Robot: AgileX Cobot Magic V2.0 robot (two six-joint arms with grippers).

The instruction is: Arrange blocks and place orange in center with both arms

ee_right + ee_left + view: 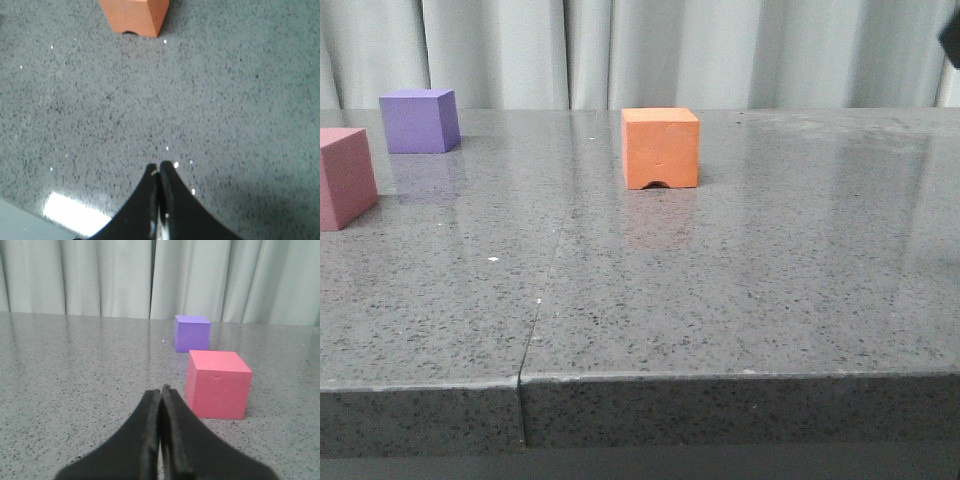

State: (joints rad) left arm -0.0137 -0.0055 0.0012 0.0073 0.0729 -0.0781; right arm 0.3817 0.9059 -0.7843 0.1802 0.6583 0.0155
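The orange block point(660, 148) stands mid-desk point(720, 290), notch down; its top is cut off in the right wrist view. The pink-red cube point(344, 178) is cropped at the left edge, purple cube point(418, 120) behind it. Left hand point(161, 390) and right hand point(159, 166) are pressed together, empty.

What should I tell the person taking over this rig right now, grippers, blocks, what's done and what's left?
Left gripper: shut, empty, just short of the pink-red block.
Right gripper: shut, empty, above bare table, the orange block ahead of it.
Blocks: in the front view the orange block sits mid-table, the purple block far left at the back, the pink-red block at the left edge, nearer.
Done: nothing is gripped.
Left: line the blocks up with orange in the middle.
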